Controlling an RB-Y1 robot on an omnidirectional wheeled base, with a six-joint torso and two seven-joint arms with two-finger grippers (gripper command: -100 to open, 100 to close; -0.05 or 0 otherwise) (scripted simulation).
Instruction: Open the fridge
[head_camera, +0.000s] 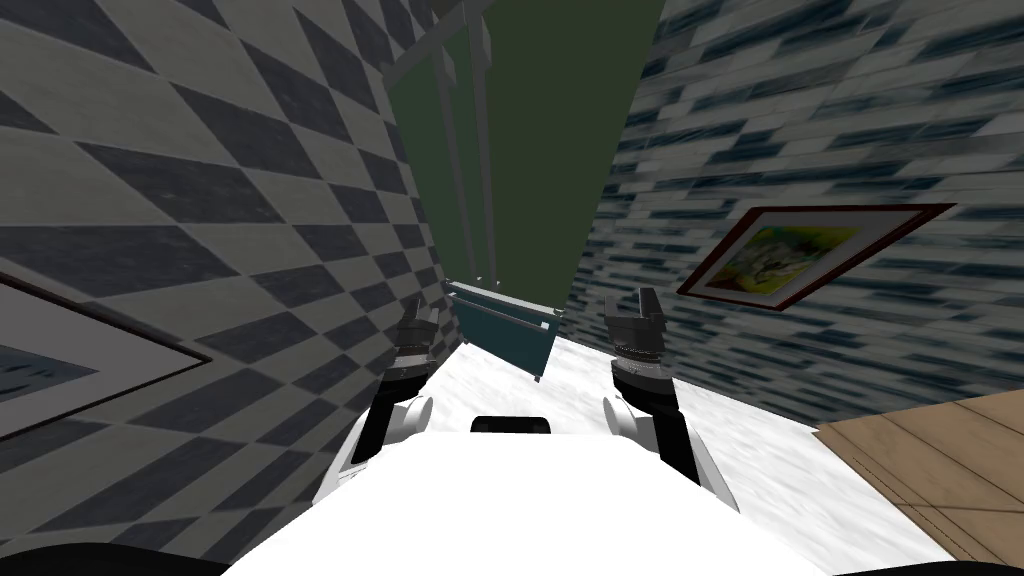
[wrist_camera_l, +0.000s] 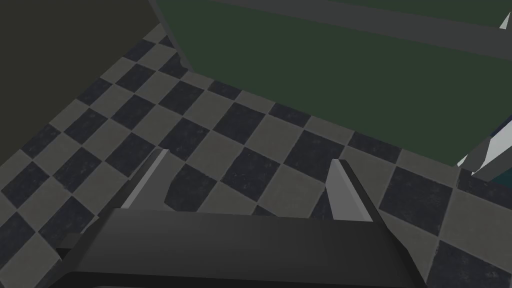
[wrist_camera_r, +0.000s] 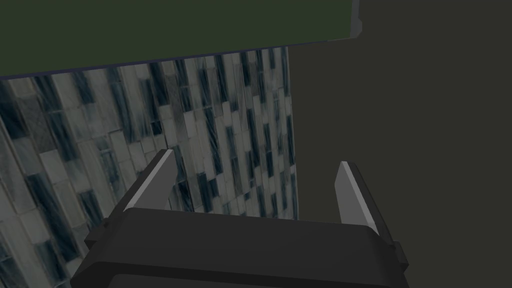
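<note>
Fridge: a tall, dark green cabinet (head_camera: 530, 130) is seen at 12 o'clock, straight ahead of both hands, with a checkered surface (head_camera: 200, 200) at 9 o'clock and a tiled wall (head_camera: 800, 120) at 3 o'clock.
Handles: two long, pale grey bars (head_camera: 466, 170) are set side by side down the green front, left of its middle; nothing is touching them.
Drawer: a teal drawer (head_camera: 505, 335) with a bar along its top edge is seen at the fridge's foot, between the two hands.
Left hand: the left hand (head_camera: 420, 305) is held at 11 o'clock, near the drawer's left end. Its fingers (wrist_camera_l: 345, 190) are spread wide with nothing between them, and the fridge's green face is seen well beyond the tips.
Right hand: the right hand (head_camera: 632, 298) is held at 1 o'clock, beside the fridge's right edge. Its fingers (wrist_camera_r: 352, 190) are parted just as widely and nothing is gripped.
Doors: no gap is visible along the green front, so the doors are judged shut.
Done: the fridge has been approached and faced, as far as can be judged.
Left: a handle has not yet been reached or gripped, and the door has not been pulled.
Other: a framed picture (head_camera: 810, 255) hangs on the tiled wall at 3 o'clock.
</note>
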